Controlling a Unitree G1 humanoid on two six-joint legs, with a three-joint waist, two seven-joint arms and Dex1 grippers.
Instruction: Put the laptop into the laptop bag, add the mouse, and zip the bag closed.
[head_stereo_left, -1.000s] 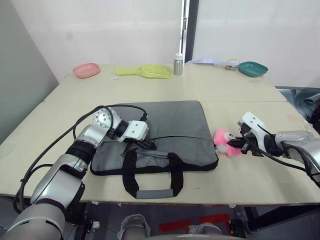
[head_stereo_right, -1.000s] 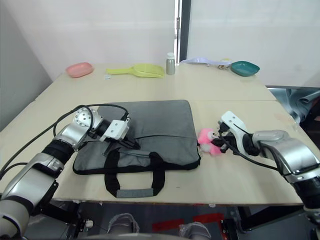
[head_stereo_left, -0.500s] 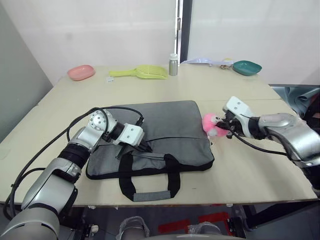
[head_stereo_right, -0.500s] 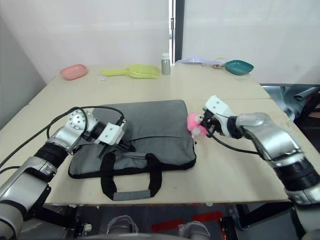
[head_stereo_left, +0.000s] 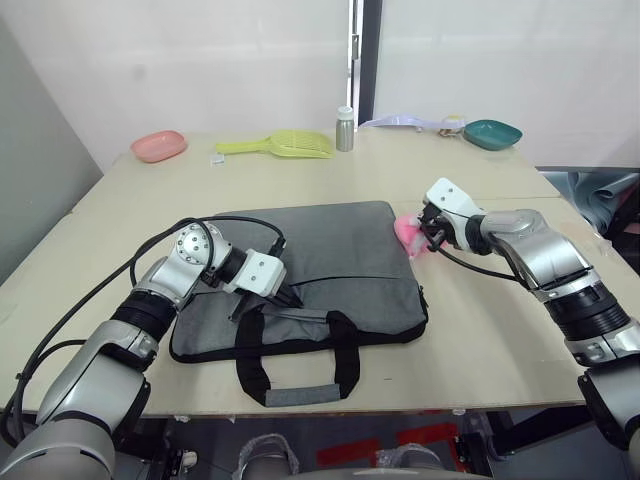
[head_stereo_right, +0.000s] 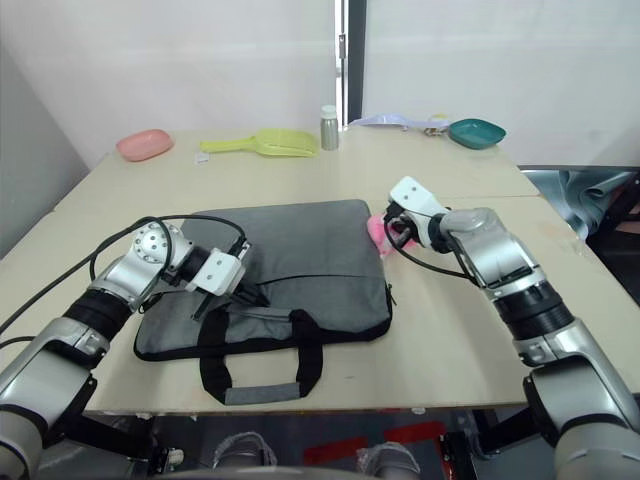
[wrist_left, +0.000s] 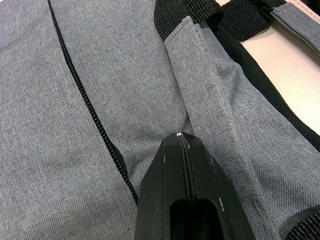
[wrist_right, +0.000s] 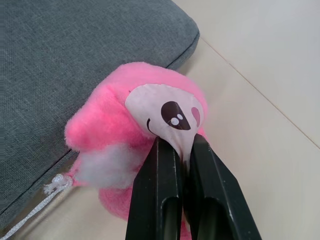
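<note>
We saw the laptop bag (head_stereo_left: 320, 265), grey woven fabric with black handles and a black zipper, lying flat near the front of the table (head_stereo_left: 480, 340). Our left gripper (wrist_left: 181, 145) pressed on it by a handle, fingers closed. Our right gripper (wrist_right: 176, 150) pinched a pink plush toy (wrist_right: 135, 150) at the bag's far right corner.

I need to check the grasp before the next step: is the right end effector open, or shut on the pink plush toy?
Shut on it. The right end effector pinches the pink plush toy between its fingers, beside the grey bag.
</note>
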